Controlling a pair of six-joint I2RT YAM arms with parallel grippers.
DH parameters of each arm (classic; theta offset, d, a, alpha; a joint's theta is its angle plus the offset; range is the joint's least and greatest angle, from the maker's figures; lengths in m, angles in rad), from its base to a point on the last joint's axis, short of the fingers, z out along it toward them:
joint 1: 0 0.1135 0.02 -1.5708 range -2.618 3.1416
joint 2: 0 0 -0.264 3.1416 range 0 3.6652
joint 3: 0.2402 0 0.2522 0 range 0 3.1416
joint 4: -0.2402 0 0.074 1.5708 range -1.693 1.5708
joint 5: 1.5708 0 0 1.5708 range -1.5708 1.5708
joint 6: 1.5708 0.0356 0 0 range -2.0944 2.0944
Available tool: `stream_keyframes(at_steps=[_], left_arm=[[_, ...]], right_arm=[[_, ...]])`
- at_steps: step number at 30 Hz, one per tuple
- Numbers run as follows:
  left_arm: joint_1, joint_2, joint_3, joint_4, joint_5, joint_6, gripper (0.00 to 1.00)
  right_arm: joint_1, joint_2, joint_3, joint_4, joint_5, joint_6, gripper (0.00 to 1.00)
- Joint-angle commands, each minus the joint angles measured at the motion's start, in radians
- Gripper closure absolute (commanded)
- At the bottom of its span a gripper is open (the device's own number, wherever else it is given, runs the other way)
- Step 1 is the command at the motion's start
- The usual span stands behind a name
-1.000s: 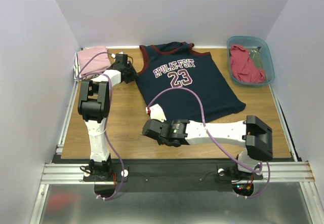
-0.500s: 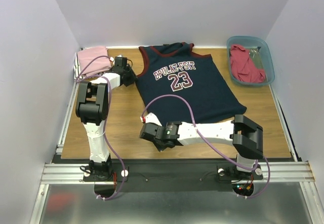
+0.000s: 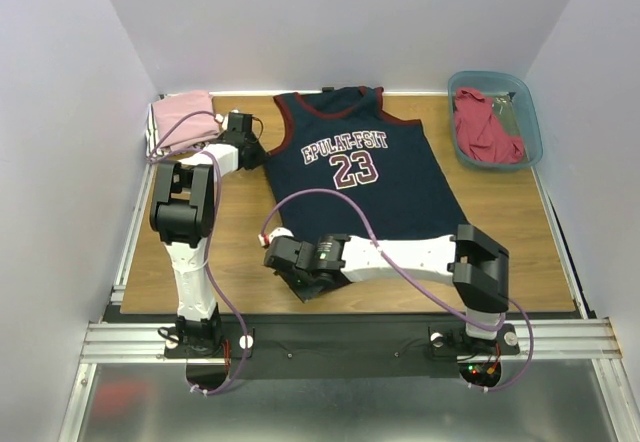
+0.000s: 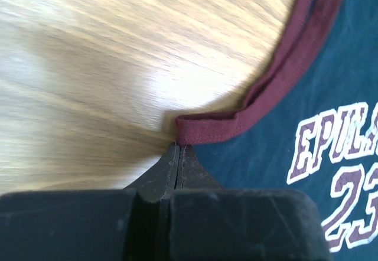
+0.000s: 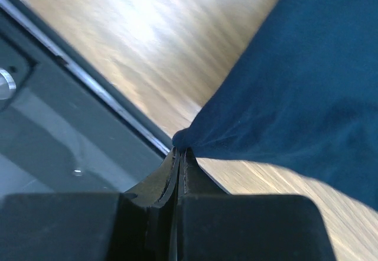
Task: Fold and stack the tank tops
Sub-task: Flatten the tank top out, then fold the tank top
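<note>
Spread on table (image 3: 240,227): navy jersey (image 3: 370,182), long axis far-to-near, neck toward far edge, hem toward arms. Far left, pink top (image 3: 180,122); far right, red top (image 3: 485,127) in teal bin (image 3: 530,112). Left gripper (image 4: 179,150) pinched shut on maroon armhole trim; right gripper (image 5: 180,152) clamped on hem corner.

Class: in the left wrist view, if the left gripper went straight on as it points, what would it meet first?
The maroon trim of the navy jersey, pinched at the left gripper's tips; past that fold, probably bare wooden table.
</note>
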State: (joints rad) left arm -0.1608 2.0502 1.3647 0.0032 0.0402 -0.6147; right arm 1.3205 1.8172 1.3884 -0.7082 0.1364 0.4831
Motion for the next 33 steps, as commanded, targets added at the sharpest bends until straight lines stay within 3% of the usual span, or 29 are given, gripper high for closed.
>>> stream_keyframes(at_steps=[1, 8, 17, 22, 33], left_arm=[[0.058, -0.082, -0.001, -0.040, -0.118, 0.004, 1.00], [0.112, -0.199, -0.022, -0.069, -0.194, 0.032, 1.00], [0.122, -0.231, 0.059, -0.118, -0.207, 0.012, 1.00], [0.112, -0.228, 0.097, -0.126, -0.174, -0.006, 1.00], [0.009, -0.134, 0.217, -0.144, -0.172, -0.036, 1.00]], right_arm=[[0.009, 0.073, 0.076, 0.018, -0.216, -0.052, 1.00], [0.048, 0.229, 0.215, 0.042, -0.340, -0.092, 1.00], [0.025, 0.163, 0.310, 0.085, -0.360, -0.083, 1.00], [-0.023, 0.088, 0.242, 0.113, -0.366, -0.063, 1.00], [-0.150, -0.127, -0.067, 0.265, -0.363, 0.005, 1.00]])
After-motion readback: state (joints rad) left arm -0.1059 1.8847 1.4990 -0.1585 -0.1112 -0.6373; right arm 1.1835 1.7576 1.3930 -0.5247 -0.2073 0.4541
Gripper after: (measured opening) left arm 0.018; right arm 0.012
